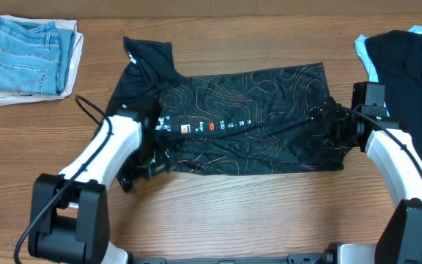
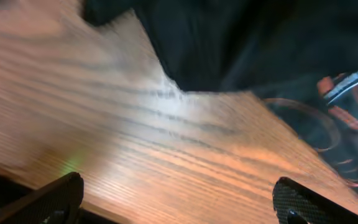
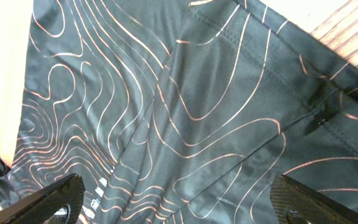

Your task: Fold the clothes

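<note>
black sports shirt (image 1: 247, 110) flat mid-table (image 1: 255, 213), sleeve poking out far-left, looks part-folded | left gripper (image 1: 146, 160) wide, empty, at near-left hem | right gripper (image 1: 327, 126) wide, empty, over right edge | guess: arms flank both ends for next fold

Each of the 2 arms pairs a long, smooth white shell with black joints. The left arm (image 1: 105, 150) has a boxy black base housing (image 1: 64, 216) with rounded corners, and a thin black cable (image 1: 86, 111) loops out beside its white link. The right arm (image 1: 393, 158) has a square black joint block (image 1: 368, 97) above its white shell, with a thin dark cable along it. The left gripper (image 1: 146, 158) and right gripper (image 1: 328, 125) are matt black. In the wrist views the fingertips (image 2: 55, 199) are black, rounded and finely dotted.
</note>
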`<state>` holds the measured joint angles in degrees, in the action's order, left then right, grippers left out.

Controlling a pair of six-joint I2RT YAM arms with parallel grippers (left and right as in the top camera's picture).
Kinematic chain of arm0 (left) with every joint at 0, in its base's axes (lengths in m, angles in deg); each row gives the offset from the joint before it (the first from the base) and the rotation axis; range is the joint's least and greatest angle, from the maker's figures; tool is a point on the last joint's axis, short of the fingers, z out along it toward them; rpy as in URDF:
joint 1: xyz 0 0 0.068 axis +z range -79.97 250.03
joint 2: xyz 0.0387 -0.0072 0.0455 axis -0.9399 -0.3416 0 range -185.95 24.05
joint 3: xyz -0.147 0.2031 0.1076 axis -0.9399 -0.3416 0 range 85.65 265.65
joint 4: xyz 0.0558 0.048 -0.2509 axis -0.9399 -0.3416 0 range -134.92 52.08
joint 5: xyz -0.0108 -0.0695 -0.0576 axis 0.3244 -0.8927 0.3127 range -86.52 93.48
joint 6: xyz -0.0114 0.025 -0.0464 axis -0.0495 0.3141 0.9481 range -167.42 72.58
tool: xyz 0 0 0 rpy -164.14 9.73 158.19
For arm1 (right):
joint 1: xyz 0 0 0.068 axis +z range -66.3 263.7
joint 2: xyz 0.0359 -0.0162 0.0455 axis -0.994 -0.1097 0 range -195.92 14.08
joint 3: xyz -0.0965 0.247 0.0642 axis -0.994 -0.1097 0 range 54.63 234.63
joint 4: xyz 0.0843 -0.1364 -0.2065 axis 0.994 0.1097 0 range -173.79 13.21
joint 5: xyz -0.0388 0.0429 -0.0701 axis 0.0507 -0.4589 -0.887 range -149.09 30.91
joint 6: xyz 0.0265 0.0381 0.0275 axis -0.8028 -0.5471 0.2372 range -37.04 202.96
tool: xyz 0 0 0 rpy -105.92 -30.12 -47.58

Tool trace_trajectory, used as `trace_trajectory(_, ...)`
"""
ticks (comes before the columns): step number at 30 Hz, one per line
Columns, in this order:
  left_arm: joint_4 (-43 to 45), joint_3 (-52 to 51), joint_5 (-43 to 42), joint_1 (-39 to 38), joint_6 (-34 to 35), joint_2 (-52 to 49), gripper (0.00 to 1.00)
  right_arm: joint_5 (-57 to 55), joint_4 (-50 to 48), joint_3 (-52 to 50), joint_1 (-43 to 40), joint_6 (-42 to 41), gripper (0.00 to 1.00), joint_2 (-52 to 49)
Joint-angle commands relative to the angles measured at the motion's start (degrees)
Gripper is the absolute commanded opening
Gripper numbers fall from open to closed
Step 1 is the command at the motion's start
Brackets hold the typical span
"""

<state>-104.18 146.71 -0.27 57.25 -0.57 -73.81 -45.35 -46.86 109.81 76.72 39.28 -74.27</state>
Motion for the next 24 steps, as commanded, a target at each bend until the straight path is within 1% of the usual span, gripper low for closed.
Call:
trace_trajectory(1, 2.5, -3.5, -3.1, 0.2, 4.3, 0.8, 1.00, 1.4, 0.0, 1.2, 0.2, 0.5, 1.00, 1.1)
trace_trajectory(8, 10.3, -8.5, -1.7, 2.8, 8.9, 0.8, 1.00, 1.4, 0.5, 1.2, 0.2, 0.7, 1.00, 1.1)
trace_trajectory(14, 14.1, -9.6, -1.7, 7.1, 8.5, 0.8, 1.00, 1.4, 1.0, 1.2, 0.2, 2.3, 1.00, 1.1)
trace_trajectory(17, 15.9, -9.6, -1.6, 8.3, 5.9, 0.8, 1.00, 1.4, 1.0, 1.2, 0.2, 3.1, 1.00, 1.1)
trace_trajectory(23, 19.8, -9.6, -1.7, 8.4, 2.0, 0.8, 0.90, 1.4, 1.0, 1.2, 0.2, 3.1, 1.00, 1.1)
trace_trajectory(24, 20.0, -9.6, -1.6, 8.4, 1.9, 0.8, 0.87, 1.4, 1.0, 1.2, 0.2, 3.1, 1.00, 1.1)
